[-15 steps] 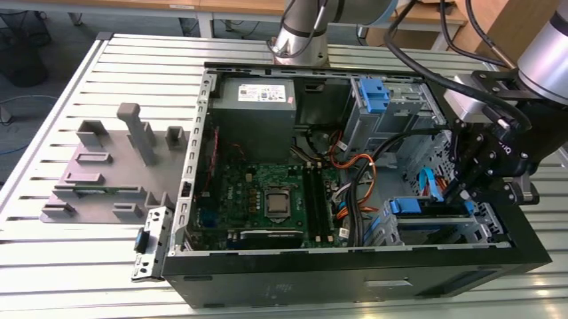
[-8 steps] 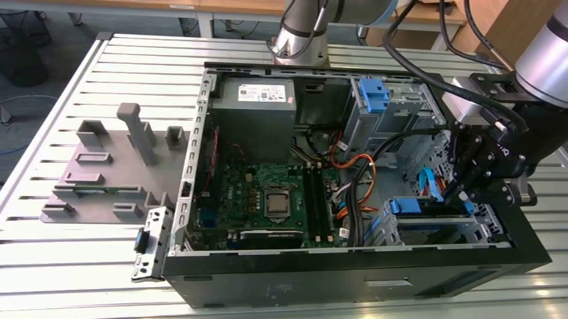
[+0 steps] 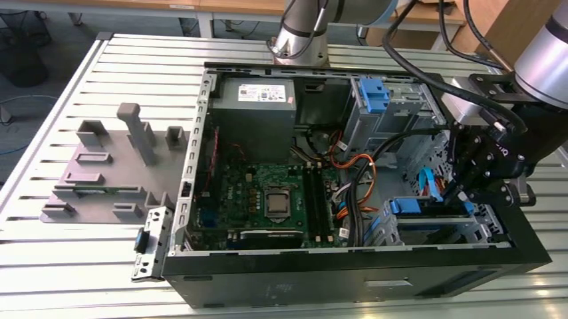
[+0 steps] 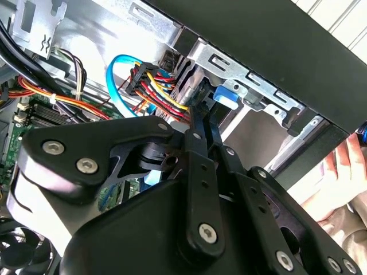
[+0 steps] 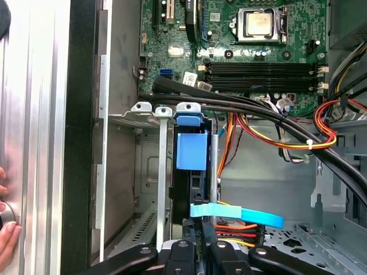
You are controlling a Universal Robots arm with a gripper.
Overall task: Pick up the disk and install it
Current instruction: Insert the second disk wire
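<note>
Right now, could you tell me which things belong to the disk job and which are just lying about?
Job: disk, in the metal drive cage; gripper at it.
Lying about: grey fixture, power supply, motherboard, a person's hand.

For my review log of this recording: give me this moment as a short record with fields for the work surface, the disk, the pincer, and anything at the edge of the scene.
setting: open computer case lying on a slatted metal table
disk: standing on edge with its blue carrier in the drive cage, near the case's front at the exterior view's right
pincer: down at the disk's cabled end, fingers close together around the carrier edge
cabling: blue data cable and coloured power wires beside the disk
motherboard: exposed, processor socket visible
edge of scene: a person's hand beside the case
</note>
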